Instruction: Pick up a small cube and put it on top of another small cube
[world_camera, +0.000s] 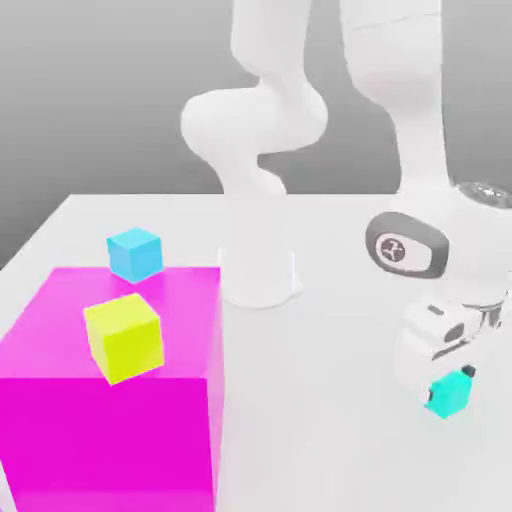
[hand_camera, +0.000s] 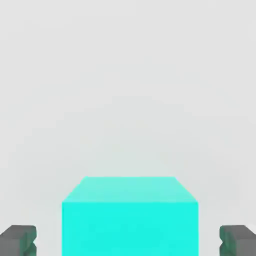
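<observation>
The white robot arm (world_camera: 420, 120) has smooth, rounded shells with a slightly glossy surface, and its base (world_camera: 258, 275) is a thick cylinder standing on the white table (world_camera: 330, 400). On the wrist there is a dark grey rounded plate (world_camera: 405, 250) with a small white mark in its middle; I cannot read what the mark says.

The gripper (world_camera: 448, 385) points down to the table at the exterior view's right. The small cube (world_camera: 447, 394) is teal, matte and plain, with sharp edges and no writing on it. It sits on the table directly under the gripper, between the two fingers. In the hand view the cube (hand_camera: 130, 215) lies in the middle and the dark grey fingertips (hand_camera: 19, 240) stand on both sides of it, with a narrow gap of table colour between each pad and the cube's side. So the fingers are apart around the cube and they do not clamp it.

The other small cube (world_camera: 124, 338) is lime yellow-green, also matte and plain. It rests on the top face of a very large magenta block (world_camera: 110, 430) at the exterior view's left, well apart from the teal cube. A sky-blue cube (world_camera: 135, 254) stands on the magenta block, near its far edge. The table surface is flat and without pattern.
</observation>
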